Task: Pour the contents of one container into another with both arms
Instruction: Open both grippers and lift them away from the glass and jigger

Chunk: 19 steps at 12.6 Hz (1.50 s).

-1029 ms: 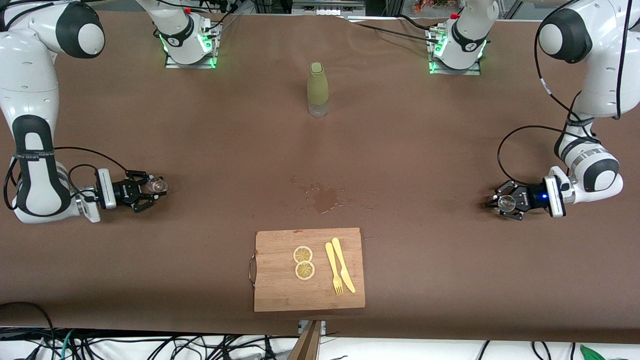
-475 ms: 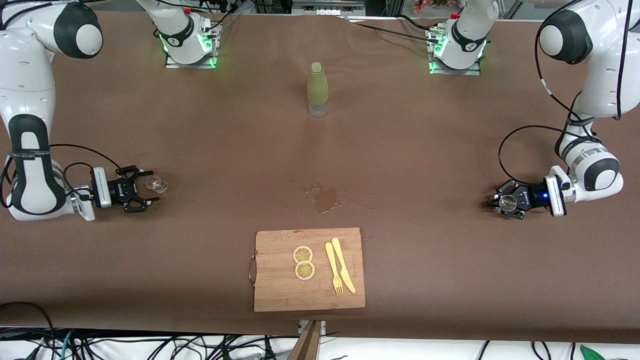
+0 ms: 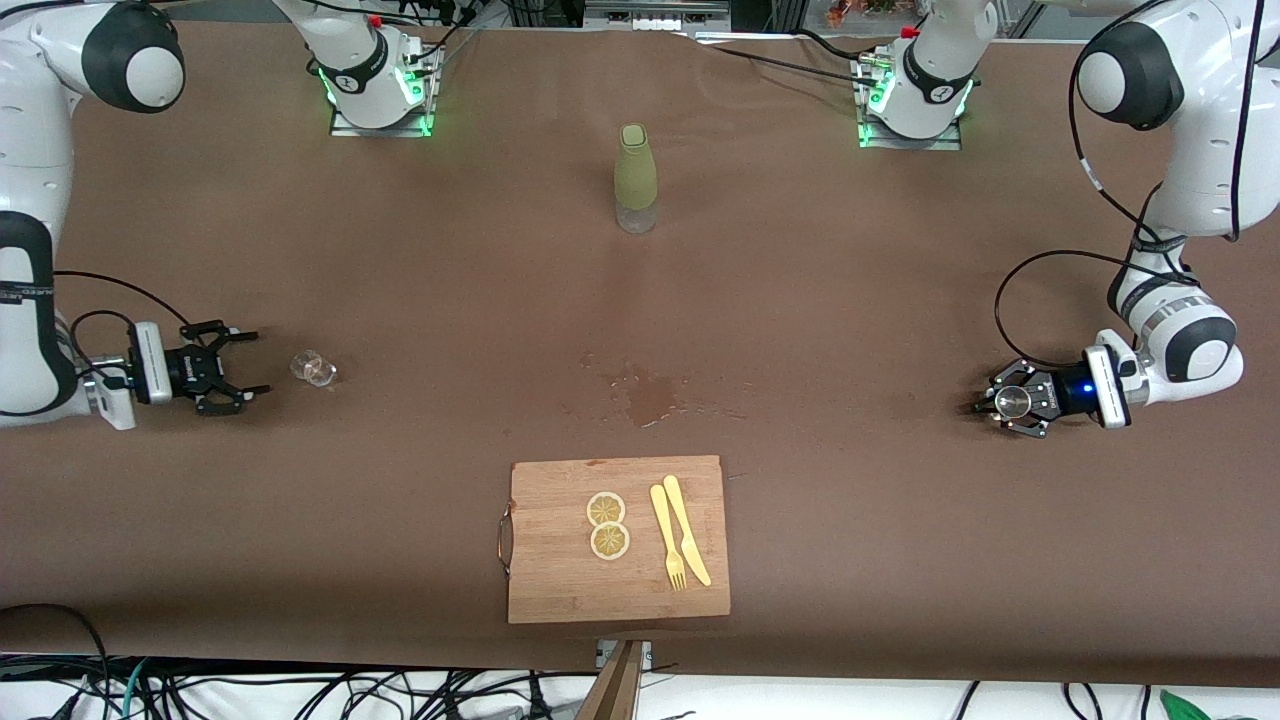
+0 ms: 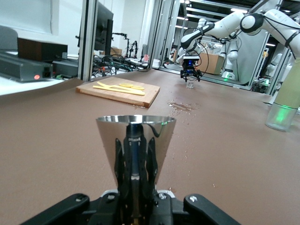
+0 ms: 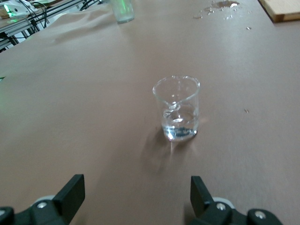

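The right gripper point(image 3: 240, 372) sits low at the right arm's end of the table point(image 3: 400, 280), its fingers spread wide and holding nothing. Just beside it, toward the table's middle, a small glass beaker point(image 3: 313, 368) stands upright on the brown cloth, apart from the fingers; in the right wrist view the beaker point(image 5: 176, 108) shows a little clear liquid at its bottom, with the two open fingertips point(image 5: 70, 191) well to either side. At the left arm's end, the left gripper point(image 3: 1005, 402) is closed on a shiny metal cup point(image 3: 1013, 401); the left wrist view shows the cup point(image 4: 136, 147) as a cone flaring upward, clamped between the fingers at its narrow base, and it seems to rest on or just above the cloth, though I cannot tell which. A wet stain point(image 3: 650, 395) marks the middle of the table. Nearer the camera than the stain lies a wooden board point(image 3: 560, 580) carrying two lemon slices point(image 3: 607, 525), a yellow fork point(image 3: 668, 537) and a yellow knife point(image 3: 687, 530). A green bottle point(image 3: 636, 178) stands upright between the two bases.
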Each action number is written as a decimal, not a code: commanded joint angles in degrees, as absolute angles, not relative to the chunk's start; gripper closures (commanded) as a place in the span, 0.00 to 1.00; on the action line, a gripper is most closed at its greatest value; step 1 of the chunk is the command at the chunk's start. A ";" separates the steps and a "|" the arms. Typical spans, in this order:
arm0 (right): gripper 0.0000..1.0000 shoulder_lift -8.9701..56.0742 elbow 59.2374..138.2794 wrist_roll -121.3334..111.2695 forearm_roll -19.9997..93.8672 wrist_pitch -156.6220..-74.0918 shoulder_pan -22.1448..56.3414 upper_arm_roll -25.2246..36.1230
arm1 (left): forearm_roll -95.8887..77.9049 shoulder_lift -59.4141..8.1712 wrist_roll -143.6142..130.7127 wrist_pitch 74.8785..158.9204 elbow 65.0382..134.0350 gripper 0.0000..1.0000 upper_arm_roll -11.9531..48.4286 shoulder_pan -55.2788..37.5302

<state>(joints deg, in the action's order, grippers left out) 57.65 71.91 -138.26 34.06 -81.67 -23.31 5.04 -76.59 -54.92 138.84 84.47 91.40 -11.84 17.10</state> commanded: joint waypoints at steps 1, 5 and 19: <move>0.00 55.03 71.98 -133.44 31.39 -80.68 -23.20 5.19 | -77.51 -54.49 144.46 80.96 91.32 1.00 -11.78 17.23; 0.00 49.94 71.63 -122.55 27.78 -80.68 -22.42 4.84 | -79.19 -56.07 151.14 79.19 91.67 1.00 -11.78 17.23; 0.00 31.56 71.63 -80.02 10.82 -81.39 -8.71 4.83 | -78.75 -57.74 153.44 77.52 92.11 0.00 -12.39 17.40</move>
